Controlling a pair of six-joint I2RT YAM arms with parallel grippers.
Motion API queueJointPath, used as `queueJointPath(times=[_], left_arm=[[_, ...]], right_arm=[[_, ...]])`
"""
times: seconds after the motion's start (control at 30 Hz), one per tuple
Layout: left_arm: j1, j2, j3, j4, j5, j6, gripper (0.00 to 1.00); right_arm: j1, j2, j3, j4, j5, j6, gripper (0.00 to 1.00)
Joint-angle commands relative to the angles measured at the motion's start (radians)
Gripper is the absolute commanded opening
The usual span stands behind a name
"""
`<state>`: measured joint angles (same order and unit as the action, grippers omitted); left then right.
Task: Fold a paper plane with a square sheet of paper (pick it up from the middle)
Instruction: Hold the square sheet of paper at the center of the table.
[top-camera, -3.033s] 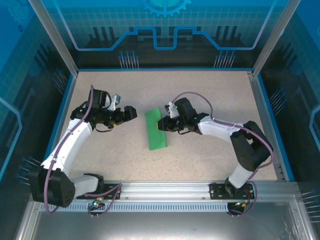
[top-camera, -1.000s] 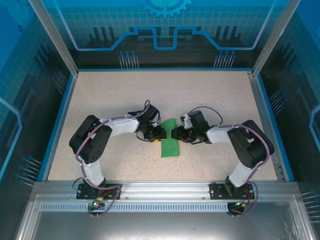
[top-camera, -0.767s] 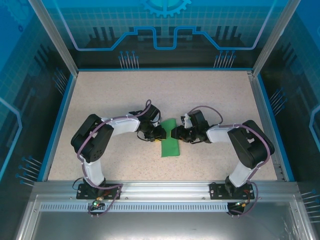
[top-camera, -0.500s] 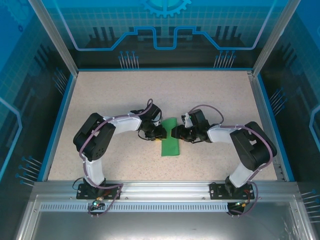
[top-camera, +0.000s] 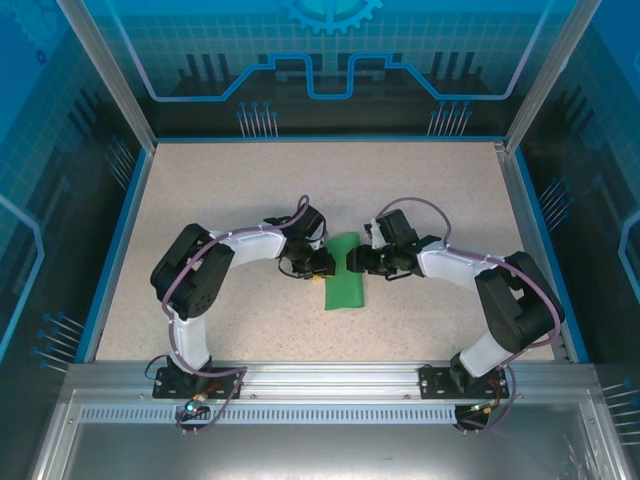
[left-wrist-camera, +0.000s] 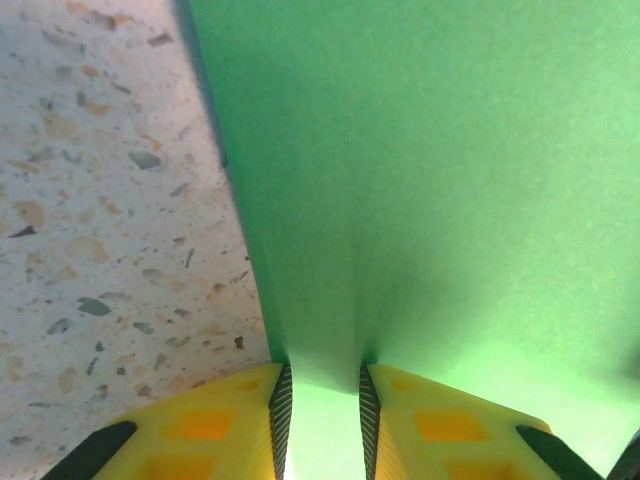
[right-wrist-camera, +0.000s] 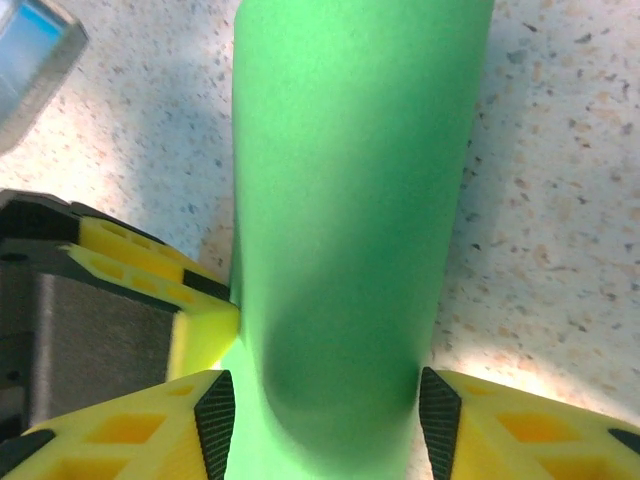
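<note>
Green paper, folded to a narrow strip, lies near the middle of the speckled table, its long axis running from the near side to the far side. Both arms reach inward and meet at its far half. The left gripper is at the strip's left edge. In the left wrist view its jaws are narrow, with a tongue of the paper running between the yellow fingers and lying flat beneath their tips, so it is not holding the paper there. The right gripper is at the strip's right edge, directly opposite. In the right wrist view its jaws stand wide and straddle the strip, with one black pad against each long edge. The paper bows upward between them. Whether these pads press the paper or merely touch it cannot be told. The two grippers are close together, with the strip between them.
</note>
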<state>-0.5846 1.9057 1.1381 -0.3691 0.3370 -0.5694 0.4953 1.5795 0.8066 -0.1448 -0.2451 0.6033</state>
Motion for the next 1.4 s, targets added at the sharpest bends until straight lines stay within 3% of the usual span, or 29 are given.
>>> queueJointPath(times=[0.0, 0.53, 1.37], left_arm=[[-0.006, 0.022, 0.027, -0.027, 0.017, 0.022, 0.28], [-0.007, 0.014, 0.068, -0.018, 0.067, 0.011, 0.32], [-0.018, 0.024, 0.141, -0.068, 0.076, 0.032, 0.37]], right_arm=[[0.014, 0.018, 0.042, -0.081, 0.057, -0.046, 0.55], [0.019, 0.038, 0.060, -0.151, 0.126, -0.092, 0.48], [-0.052, -0.034, -0.063, -0.049, 0.137, -0.008, 0.47]])
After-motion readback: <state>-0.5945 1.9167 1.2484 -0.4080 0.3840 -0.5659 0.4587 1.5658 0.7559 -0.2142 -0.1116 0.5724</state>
